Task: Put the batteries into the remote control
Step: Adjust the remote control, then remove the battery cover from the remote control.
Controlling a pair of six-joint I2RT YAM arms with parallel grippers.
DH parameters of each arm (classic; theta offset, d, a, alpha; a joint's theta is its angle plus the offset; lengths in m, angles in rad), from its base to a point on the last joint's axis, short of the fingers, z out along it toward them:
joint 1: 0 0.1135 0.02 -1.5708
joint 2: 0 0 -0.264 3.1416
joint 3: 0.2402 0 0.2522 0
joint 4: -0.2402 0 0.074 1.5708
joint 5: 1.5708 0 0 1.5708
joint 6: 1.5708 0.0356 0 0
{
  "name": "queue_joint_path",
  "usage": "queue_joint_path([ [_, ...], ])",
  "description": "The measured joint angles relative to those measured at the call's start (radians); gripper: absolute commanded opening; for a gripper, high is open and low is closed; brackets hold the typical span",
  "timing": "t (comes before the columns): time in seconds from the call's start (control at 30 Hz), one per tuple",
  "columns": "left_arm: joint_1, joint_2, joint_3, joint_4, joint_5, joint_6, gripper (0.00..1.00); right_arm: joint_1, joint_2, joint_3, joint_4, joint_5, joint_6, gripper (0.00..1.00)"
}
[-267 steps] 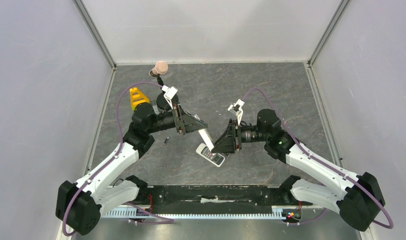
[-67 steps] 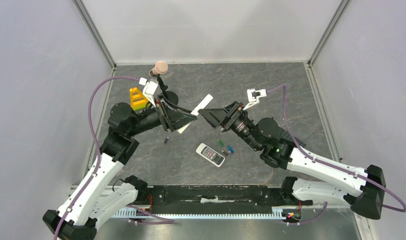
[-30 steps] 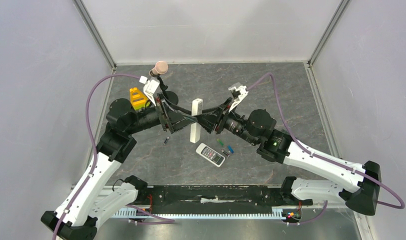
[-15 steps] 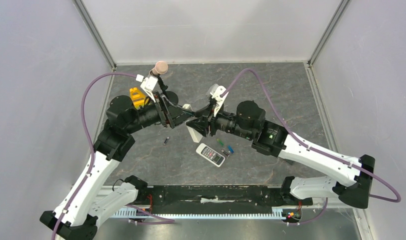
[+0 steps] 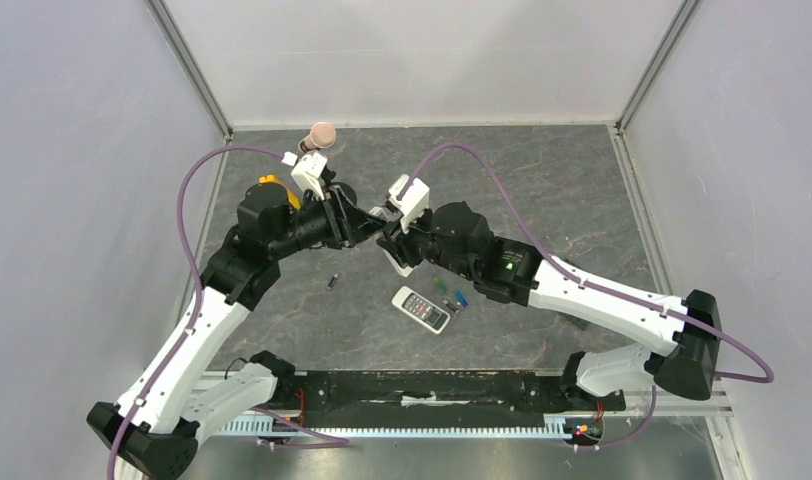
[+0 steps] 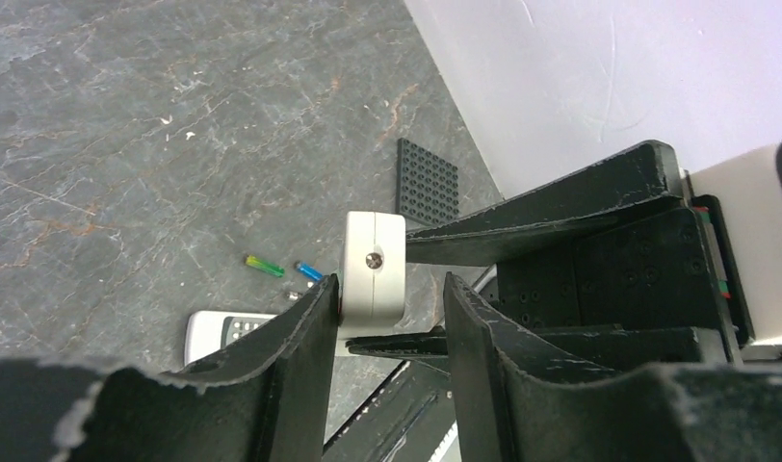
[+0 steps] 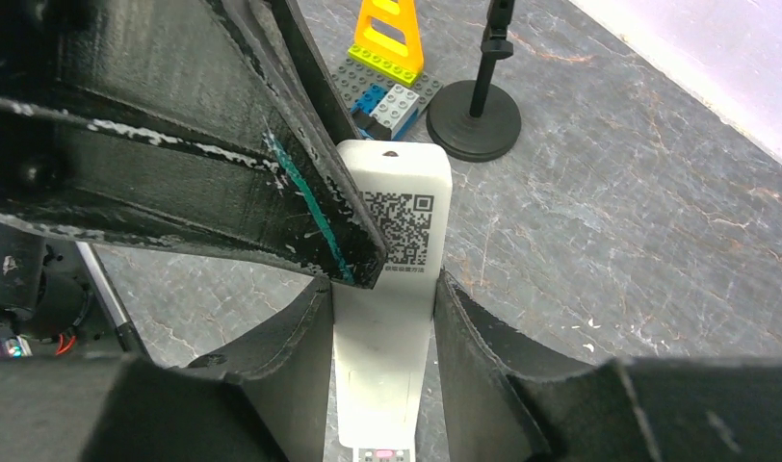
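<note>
Right pincer (image 7: 382, 289) clamped on long white remote (image 7: 399, 221), held mid-air. Left pincer (image 6: 387, 289) straddling its end; clamped or not, cannot tell. Remote control (image 5: 421, 309) flat on table (image 5: 562, 190), front-centre, well apart from side edges. Batteries (image 5: 450, 296) just beside it.

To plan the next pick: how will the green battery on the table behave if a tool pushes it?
The green battery is a thin, round cylinder lying on its side, so it would probably roll. It looks tiny beside the remote control on the table, so it is likely light and easily flicked away.
</note>
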Motion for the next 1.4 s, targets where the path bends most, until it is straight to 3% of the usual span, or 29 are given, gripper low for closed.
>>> queue_joint_path([
  [0.2,0.000,0.024,-0.006,-0.002,-0.021,0.000,0.38,0.000,0.017,0.013,-0.005,0.019,-0.002,0.30],
  [0.27,-0.002,0.028,-0.015,-0.003,-0.025,0.000,0.29,0.000,0.022,0.017,-0.003,0.019,0.000,0.30],
  [0.37,-0.002,0.031,-0.026,-0.005,-0.029,0.016,0.04,0.001,0.024,0.017,-0.011,0.019,0.010,0.31],
  [0.4,-0.003,0.031,-0.028,-0.004,-0.029,0.019,0.02,0.001,0.024,0.017,-0.014,0.019,0.013,0.31],
  [0.47,-0.003,0.031,-0.029,-0.005,-0.027,0.024,0.02,0.001,0.024,0.017,-0.018,0.019,0.019,0.35],
  [0.63,-0.003,0.027,-0.030,-0.006,-0.027,0.026,0.02,0.001,0.021,0.016,-0.015,0.019,0.050,0.72],
  [0.77,-0.003,0.013,-0.031,-0.016,-0.042,0.020,0.02,0.002,-0.043,-0.032,0.006,0.019,0.093,0.86],
  [1.07,-0.005,-0.095,-0.030,-0.009,-0.137,-0.095,0.02,-0.020,-0.293,-0.222,0.039,0.040,0.443,0.91],
  [1.4,-0.005,-0.193,-0.054,0.079,-0.165,-0.390,0.02,-0.027,-0.366,-0.444,0.352,0.018,0.829,0.87],
])
